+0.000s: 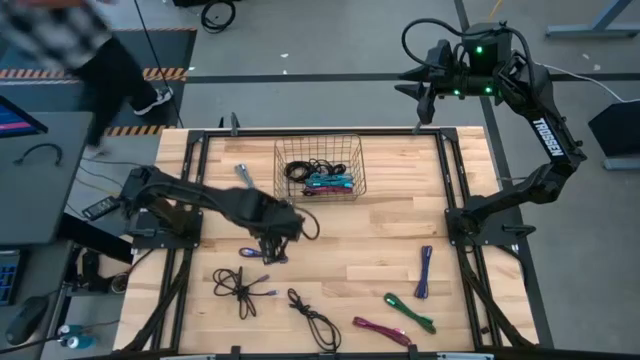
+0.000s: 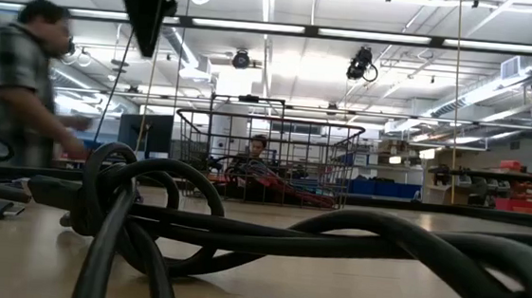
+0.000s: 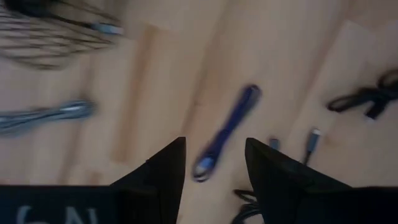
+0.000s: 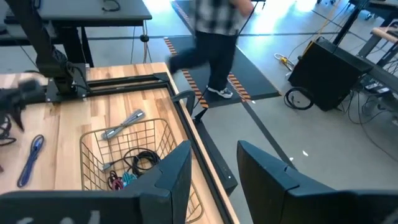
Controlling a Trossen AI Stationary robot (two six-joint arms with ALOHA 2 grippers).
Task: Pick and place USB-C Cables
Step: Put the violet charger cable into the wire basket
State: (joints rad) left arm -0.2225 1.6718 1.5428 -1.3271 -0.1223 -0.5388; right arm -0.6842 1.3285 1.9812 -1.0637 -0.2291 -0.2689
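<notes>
"TROSSEN" in white on the right arm (image 1: 548, 137)

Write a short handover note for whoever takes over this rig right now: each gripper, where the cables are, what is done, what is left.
Left gripper: open, well above the blue cable in mid-table, not yet holding it.
Right gripper: open, empty, parked raised beyond the table's far right corner.
Done: a black and a teal cable, among others, lie in the wire basket.
Left on the table: silver cable beside the basket, two black cables near the front, magenta cable, green cable, purple cable.
</notes>
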